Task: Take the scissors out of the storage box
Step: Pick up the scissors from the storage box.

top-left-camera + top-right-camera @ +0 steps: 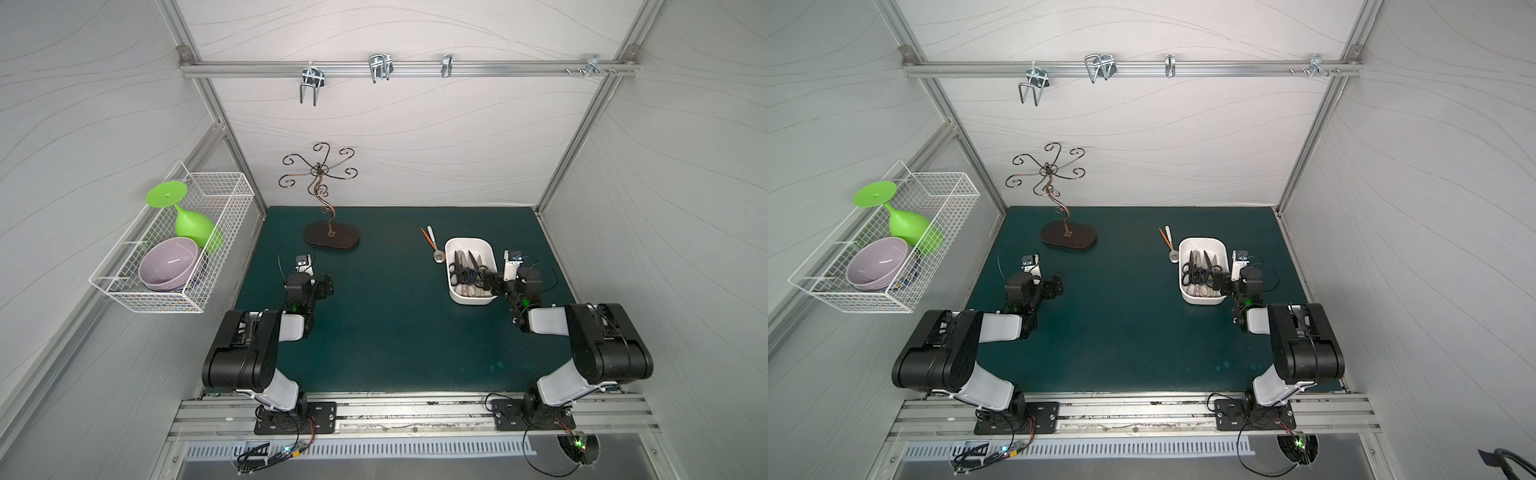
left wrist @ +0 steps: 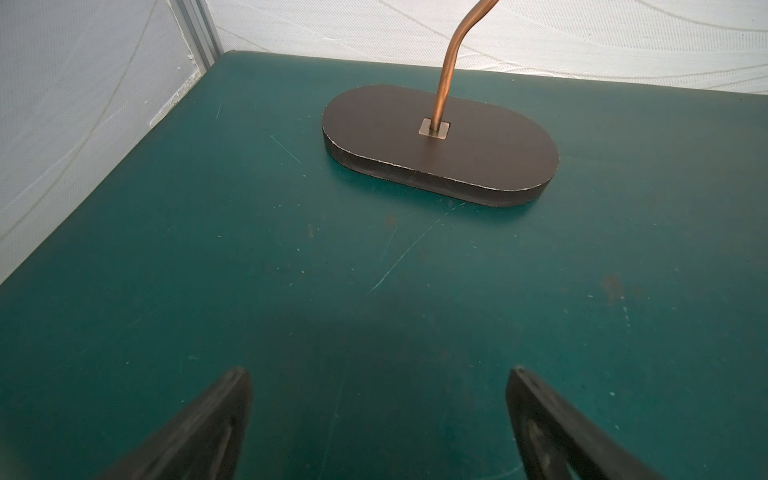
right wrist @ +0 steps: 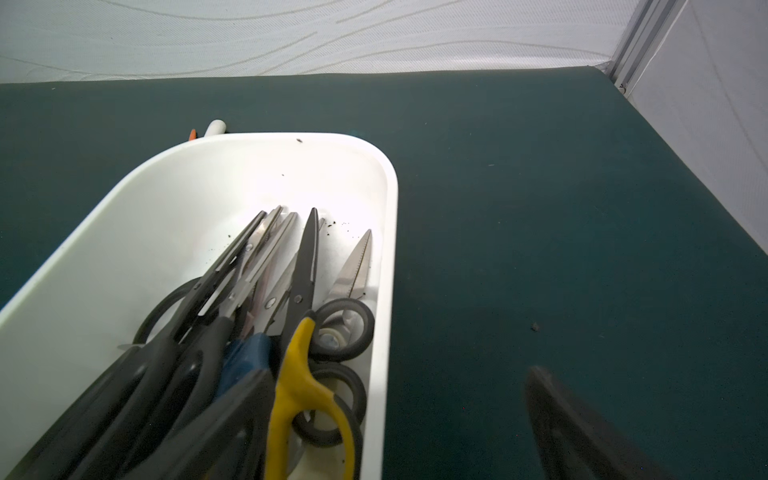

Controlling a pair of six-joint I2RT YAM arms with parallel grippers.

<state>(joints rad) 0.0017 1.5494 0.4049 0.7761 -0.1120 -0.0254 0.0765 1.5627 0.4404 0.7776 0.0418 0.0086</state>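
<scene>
Reaching for scissors (image 3: 249,316), your right gripper (image 3: 392,376) hung open, empty, astride the storage box (image 3: 390,216) rim at lower frame; left gripper (image 2: 378,374) open and empty over the mat. Next you likely needed centring over one handle.

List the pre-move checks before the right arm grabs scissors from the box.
1. right gripper open and empty: ok.
2. Gripper centred over the target: not ok. In the wrist view one finger is outside the storage box wall, over the mat.
3. Target isolated: not ok. The scissors lie piled, handles overlapping.
4. Top pair accessible: probably ok. The yellow-handled scissors seem to lie uppermost.
5. left gripper open and away from the box: ok.
</scene>
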